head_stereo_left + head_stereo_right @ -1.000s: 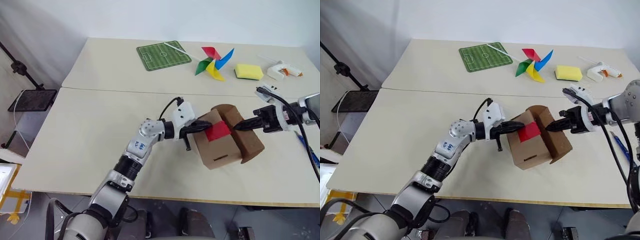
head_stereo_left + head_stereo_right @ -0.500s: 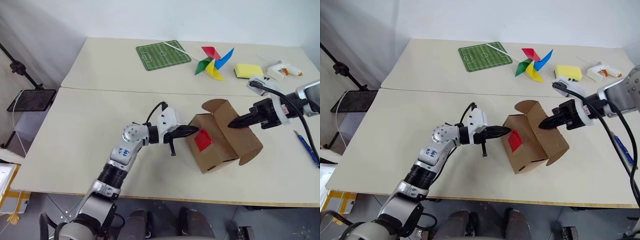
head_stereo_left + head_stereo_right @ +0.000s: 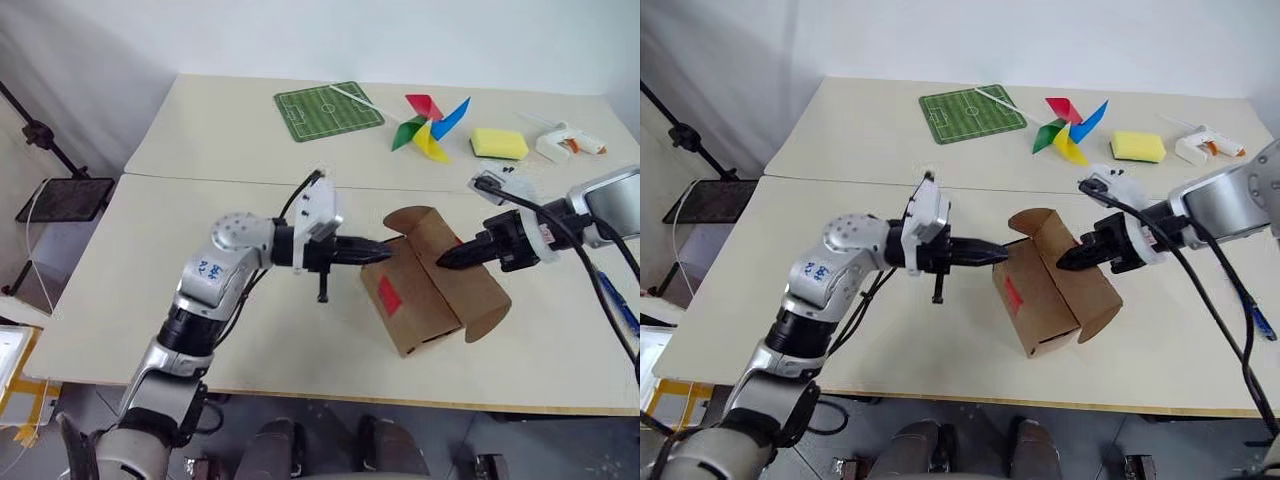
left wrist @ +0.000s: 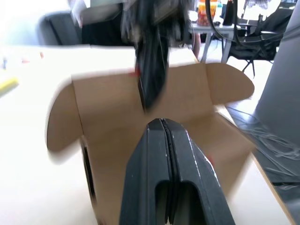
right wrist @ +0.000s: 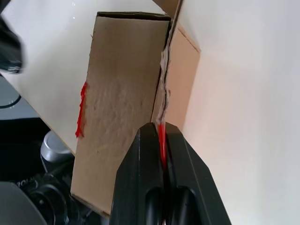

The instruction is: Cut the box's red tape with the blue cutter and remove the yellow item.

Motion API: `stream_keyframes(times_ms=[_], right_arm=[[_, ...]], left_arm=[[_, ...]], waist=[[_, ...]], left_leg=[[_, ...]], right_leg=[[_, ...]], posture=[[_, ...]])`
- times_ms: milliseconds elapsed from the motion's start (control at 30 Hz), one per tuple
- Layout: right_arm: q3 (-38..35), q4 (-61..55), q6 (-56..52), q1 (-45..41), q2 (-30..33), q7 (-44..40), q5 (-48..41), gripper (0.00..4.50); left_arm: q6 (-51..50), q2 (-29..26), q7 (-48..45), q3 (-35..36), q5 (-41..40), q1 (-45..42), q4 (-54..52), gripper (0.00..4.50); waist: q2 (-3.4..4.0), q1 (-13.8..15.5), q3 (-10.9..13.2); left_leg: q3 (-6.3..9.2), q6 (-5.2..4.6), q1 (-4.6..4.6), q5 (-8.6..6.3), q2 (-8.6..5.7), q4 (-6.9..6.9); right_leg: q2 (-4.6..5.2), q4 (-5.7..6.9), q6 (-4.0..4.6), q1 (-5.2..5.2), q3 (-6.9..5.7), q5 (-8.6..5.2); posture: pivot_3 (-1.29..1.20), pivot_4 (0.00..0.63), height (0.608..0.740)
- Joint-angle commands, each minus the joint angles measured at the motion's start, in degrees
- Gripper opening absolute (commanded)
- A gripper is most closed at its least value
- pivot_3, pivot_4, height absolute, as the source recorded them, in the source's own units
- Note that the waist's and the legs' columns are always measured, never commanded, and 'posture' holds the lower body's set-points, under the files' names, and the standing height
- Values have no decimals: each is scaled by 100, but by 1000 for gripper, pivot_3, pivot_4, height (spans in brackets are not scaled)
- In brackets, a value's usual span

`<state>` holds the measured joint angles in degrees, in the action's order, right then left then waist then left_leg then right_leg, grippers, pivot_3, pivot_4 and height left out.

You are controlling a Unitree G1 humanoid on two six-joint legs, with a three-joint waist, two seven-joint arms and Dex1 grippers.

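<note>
Table (image 3: 200, 300): both arms level, right claw pinching a box (image 3: 440, 290) flap.

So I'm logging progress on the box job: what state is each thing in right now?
box: flaps open, tilted between both grippers
red tape: cut, a strip remaining on the box's side
left gripper: shut, tip at the box's near edge
right gripper: shut on a box flap
blue cutter: lying on the table, unheld
pinwheel: lying flat
glue gun: lying on its side
</note>
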<state>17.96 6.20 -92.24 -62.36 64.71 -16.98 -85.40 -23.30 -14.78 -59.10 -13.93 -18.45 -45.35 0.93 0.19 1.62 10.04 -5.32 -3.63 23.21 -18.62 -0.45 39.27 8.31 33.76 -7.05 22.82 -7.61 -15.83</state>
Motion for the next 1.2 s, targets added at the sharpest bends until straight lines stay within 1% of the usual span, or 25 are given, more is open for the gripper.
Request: stream_keyframes(times_ms=[33, 133, 233, 367, 433, 500, 600, 667, 767, 867, 1000, 1100, 1200], right_arm=[[-348, -223, -26, 198, -62, 463, -320, 40], [-594, -251, -26, 374, -153, 812, -520, 40], [-835, -263, -26, 535, -185, 1112, -687, 40], [-1069, -255, -26, 696, -101, 1346, -826, 40], [-1170, -224, -26, 731, 52, 1308, -651, 40], [-1208, -140, -26, 704, 249, 1096, -305, 40], [-1220, -54, -26, 677, 498, 643, 240, 40], [-1207, -103, -26, 741, 647, 254, 653, 40], [-1189, -218, -26, 832, 738, -251, 1077, 40], [-1316, -370, 0, 1070, 543, -524, 1425, 40], [-1747, -546, -26, 1521, 147, -445, 1571, 40], [-2139, -936, -26, 2022, -143, -291, 1642, 40], [-2536, -1329, 74, 2430, -363, -241, 1742, 576]], left_arm=[[-143, 291, 264, -286, 177, -28, 280, 0], [-112, 262, 209, -574, 427, -17, 407, 0], [-152, 103, 149, -830, 670, 46, 414, 0], [-261, -104, 126, -1064, 902, 147, 458, 0], [-422, -325, 115, -1193, 1047, 210, 488, 0], [-632, -520, 15, -1223, 983, 292, 455, 0], [-1443, -718, -257, -1069, 448, 472, 173, 0], [-1469, -952, -359, -1095, 452, 609, -88, 0], [-1490, -1059, -311, -1020, 419, 739, -296, 0], [-1451, -1033, -174, -933, 433, 830, -398, 0], [-1258, -953, -25, -808, 464, 894, -493, 0], [-1148, -966, 66, -773, 529, 922, -501, 0], [-1097, -1065, -29, -834, 567, 881, -502, 0]], waist=[[-1, -4, 0], [-1, -20, 1], [-1, -16, 1], [-1, -17, 0], [0, -19, 0], [2, -20, -3], [4, -28, -8], [8, -19, -10], [11, 8, -11], [4, -8, -6], [7, -13, -6], [6, -6, -5], [7, -6, -6]], left_leg=[[0, -1, 0, 0, 0, 0], [-1, -3, -1, 2, 4, 0], [-3, -1, -3, 3, 8, 0], [-1, -1, -5, 3, 9, 6], [0, -1, -8, 3, 9, 9], [1, -1, -17, 3, 9, 10], [1, -2, -34, 3, 11, 11], [0, -2, -36, 2, 11, 12], [8, -2, -32, 2, 9, 12], [10, -4, -1, 1, 6, 12], [6, -3, 7, 0, 7, 10], [6, -2, 6, 1, 7, 8], [1, -5, 5, 3, 3, 11]], right_leg=[[-4, 0, 0, 0, 0, 0], [-11, 2, 0, 1, 1, 0], [-15, 3, 0, 1, 4, 0], [-10, 4, 0, -3, 5, 0], [-8, 5, 0, -7, 5, 0], [-5, 5, 0, -17, 6, 0], [16, 2, 1, -31, 10, -1], [25, 2, 1, -30, 18, 0], [32, 0, 2, -30, 39, 0], [31, -3, 0, -5, 58, 3], [23, -3, 0, 3, 46, 4], [13, 1, 0, 2, 3, 4], [1, 5, -2, 2, 4, 5]], posture=[[0, 150, 740], [0, 150, 740], [0, 150, 740], [0, 150, 740], [0, 150, 740], [0, 150, 740], [0, 150, 740], [0, 150, 740], [0, 150, 740], [0, 150, 740], [0, 150, 740], [0, 150, 740], [0, 150, 740]])
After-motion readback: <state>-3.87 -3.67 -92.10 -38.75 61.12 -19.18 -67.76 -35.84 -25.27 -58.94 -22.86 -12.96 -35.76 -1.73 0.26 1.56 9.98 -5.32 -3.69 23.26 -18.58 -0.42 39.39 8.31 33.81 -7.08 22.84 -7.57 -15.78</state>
